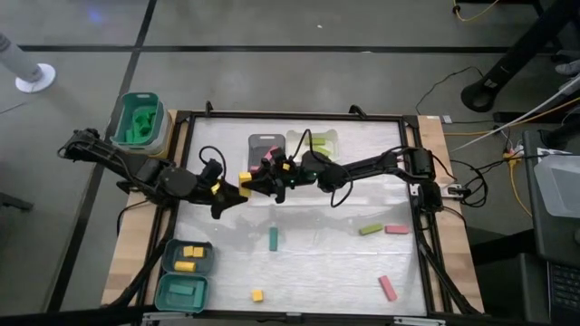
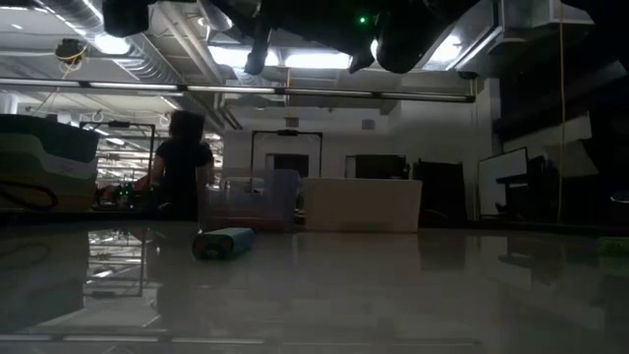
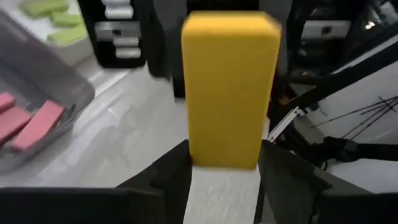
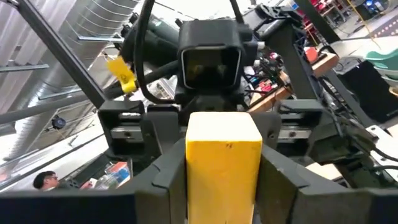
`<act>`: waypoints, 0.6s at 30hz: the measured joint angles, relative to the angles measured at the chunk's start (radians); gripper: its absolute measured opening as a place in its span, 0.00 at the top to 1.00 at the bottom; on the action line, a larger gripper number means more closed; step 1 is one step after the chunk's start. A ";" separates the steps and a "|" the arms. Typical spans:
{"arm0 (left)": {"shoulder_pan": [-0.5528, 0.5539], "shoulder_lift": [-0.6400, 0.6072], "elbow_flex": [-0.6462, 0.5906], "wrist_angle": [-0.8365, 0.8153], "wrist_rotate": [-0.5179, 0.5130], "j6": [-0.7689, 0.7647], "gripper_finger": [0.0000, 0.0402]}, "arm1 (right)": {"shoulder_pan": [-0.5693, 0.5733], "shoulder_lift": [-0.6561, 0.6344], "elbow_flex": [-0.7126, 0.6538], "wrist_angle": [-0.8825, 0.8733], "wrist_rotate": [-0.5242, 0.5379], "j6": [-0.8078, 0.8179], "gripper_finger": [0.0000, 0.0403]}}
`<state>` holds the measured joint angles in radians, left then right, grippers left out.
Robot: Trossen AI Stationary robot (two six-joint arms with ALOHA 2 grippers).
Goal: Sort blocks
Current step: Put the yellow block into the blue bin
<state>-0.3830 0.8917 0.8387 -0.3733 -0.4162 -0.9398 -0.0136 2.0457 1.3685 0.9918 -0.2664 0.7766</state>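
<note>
A yellow bar block [image 1: 245,178] hangs in the air over the middle of the table, between my two grippers. My left gripper [image 1: 237,188] reaches in from the left and is still part open around one end of it [image 3: 224,87]. My right gripper [image 1: 265,184] reaches in from the right and is shut on the other end [image 4: 224,155]. Loose on the table lie a teal bar [image 1: 273,239], a yellow cube [image 1: 257,295], a green bar [image 1: 370,229] and two pink bars [image 1: 396,229] [image 1: 388,289]. The teal bar also shows in the low view [image 2: 223,243]. My left gripper has the yellow bar's near end [image 3: 221,158] between its two part-open fingers, which come in about level from the table's left and lie along the bar. The bar is clear of the table. My right gripper pinches the bar's opposite end [image 4: 224,174] between its two fingers, coming about level from the table's right and facing the left gripper. The bar sticks out ahead of the fingers.
A grey tray with pink blocks [image 1: 267,145] and a white tray with green blocks [image 1: 313,140] stand at the far edge. A green tray [image 1: 140,122] sits off the table's far left. Two teal trays [image 1: 188,258] [image 1: 181,292] stand at the near left. A person [image 2: 182,162] stands in the room behind.
</note>
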 joint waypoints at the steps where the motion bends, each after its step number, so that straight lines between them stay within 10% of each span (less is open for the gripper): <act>1: 0.001 0.000 0.000 0.016 -0.001 0.012 0.59 | 0.000 0.000 0.000 0.002 0.000 0.000 0.65; 18: 0.000 0.000 0.001 0.053 -0.085 0.051 0.59 | 0.003 0.000 0.000 -0.001 -0.015 -0.003 0.65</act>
<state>-0.3832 0.8917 0.8394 -0.3202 -0.5011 -0.8886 -0.0105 2.0457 1.3685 0.9909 -0.2817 0.7738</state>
